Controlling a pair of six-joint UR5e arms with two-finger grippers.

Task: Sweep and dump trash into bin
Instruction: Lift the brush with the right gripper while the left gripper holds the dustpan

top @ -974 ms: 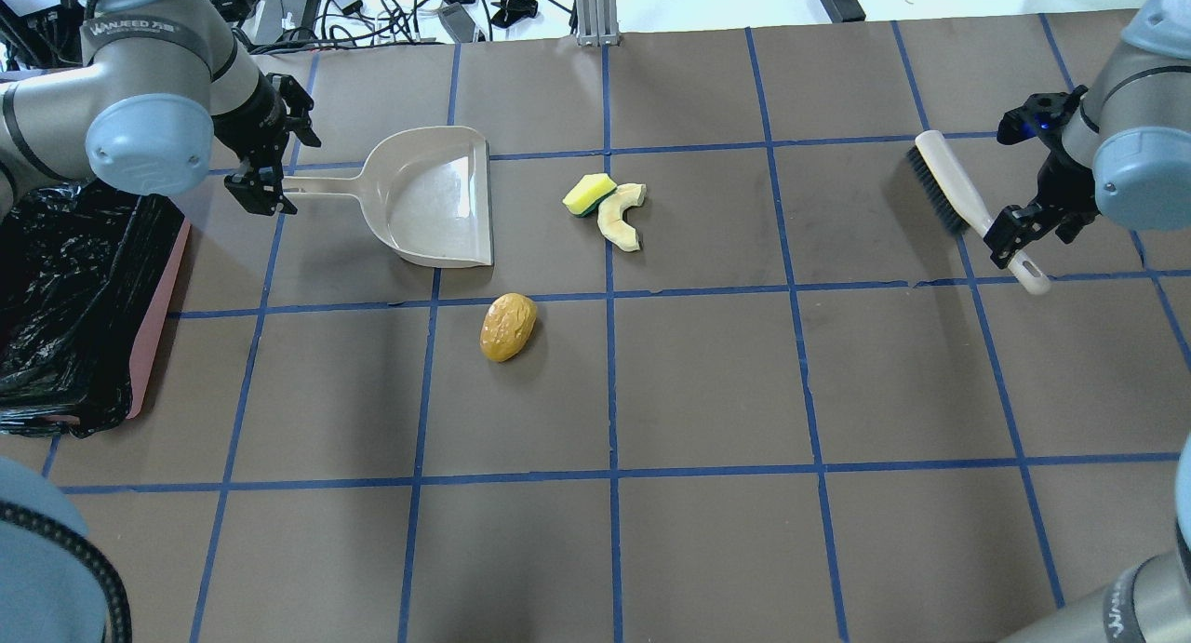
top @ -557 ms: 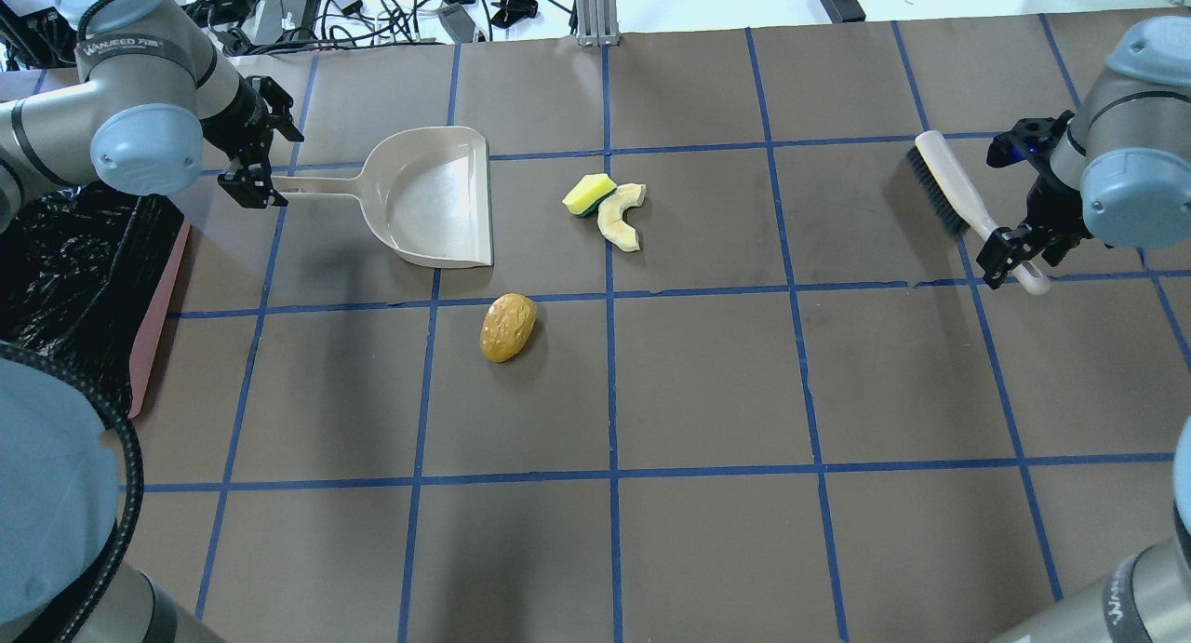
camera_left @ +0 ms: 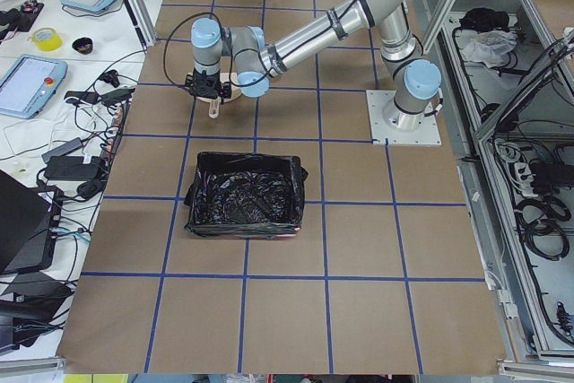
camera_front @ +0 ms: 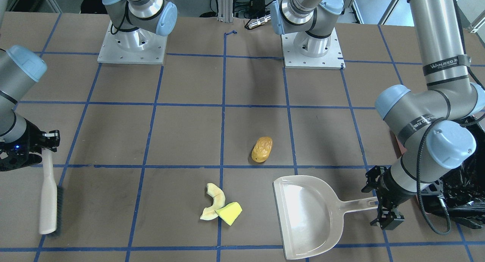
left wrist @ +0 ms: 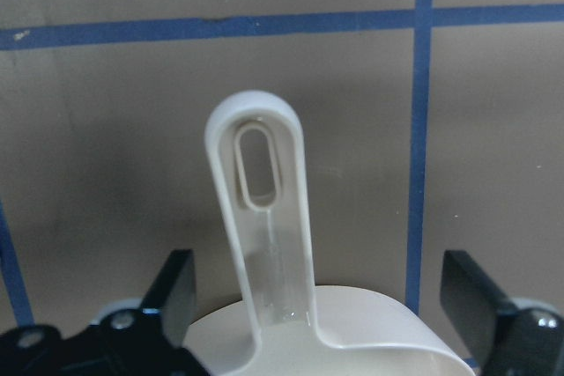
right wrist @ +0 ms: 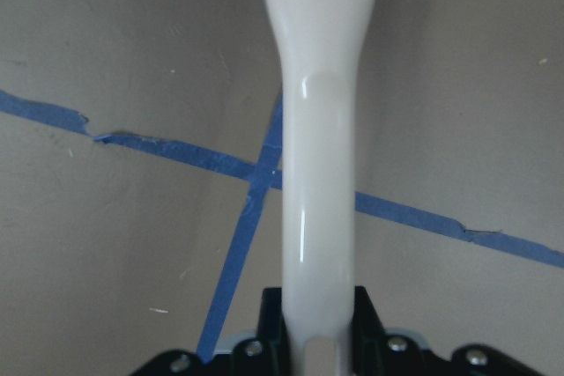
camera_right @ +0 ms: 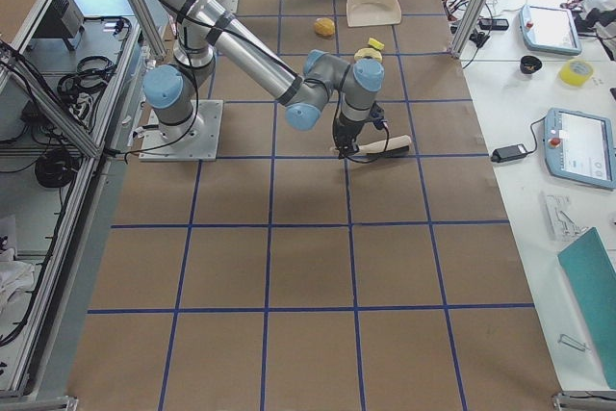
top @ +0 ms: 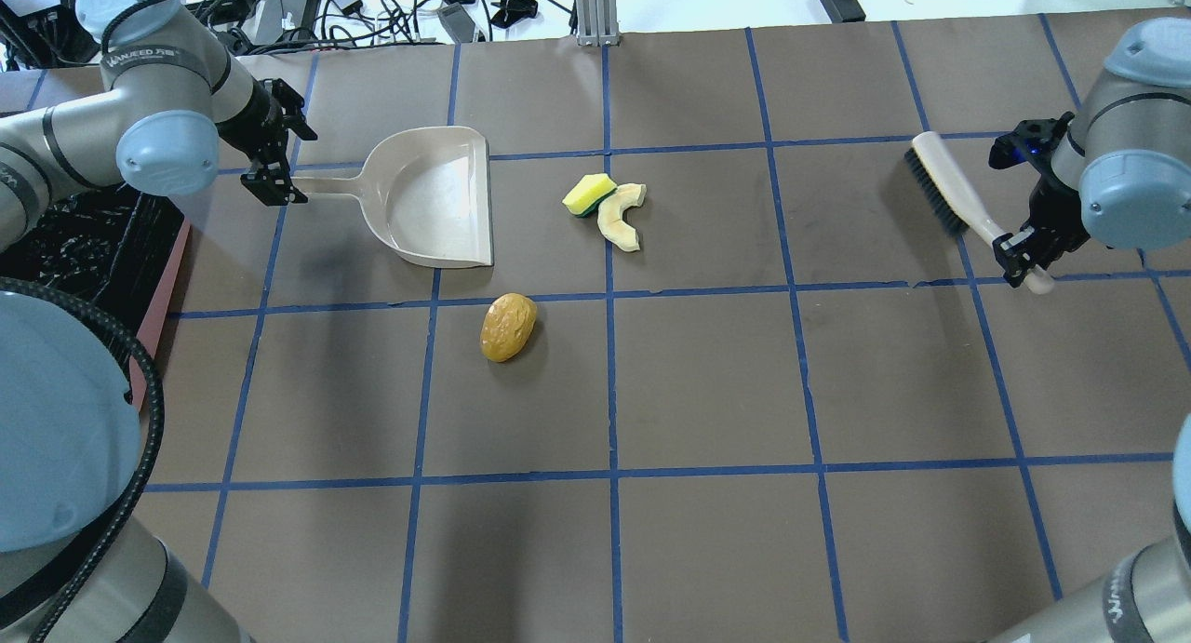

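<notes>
The trash lies mid-table: a golden-brown lump (top: pixel 508 327), a cream curved ring (top: pixel 620 217) and a yellow-green sponge wedge (top: pixel 588 194) touching it. The beige dustpan (top: pixel 433 201) lies left of them. My left gripper (top: pixel 270 173) is open, its jaws wide on either side of the dustpan handle (left wrist: pixel 264 235) without touching it. My right gripper (top: pixel 1023 252) is shut on the handle (right wrist: pixel 319 173) of the beige brush (top: pixel 949 189), which lies at the right. The bin (top: pixel 153 327), pink with a black bag (camera_left: pixel 247 195), stands at the left edge, partly hidden by my left arm.
Both arm bases (camera_front: pixel 130 46) stand at the robot's edge of the table. Cables and power bricks (top: pixel 279 10) lie beyond the far edge. Blue tape lines grid the brown surface.
My right gripper has closed onto the brush handle. My left gripper has shifted slightly at the end of the dustpan handle and stays open. The trash has not moved.
</notes>
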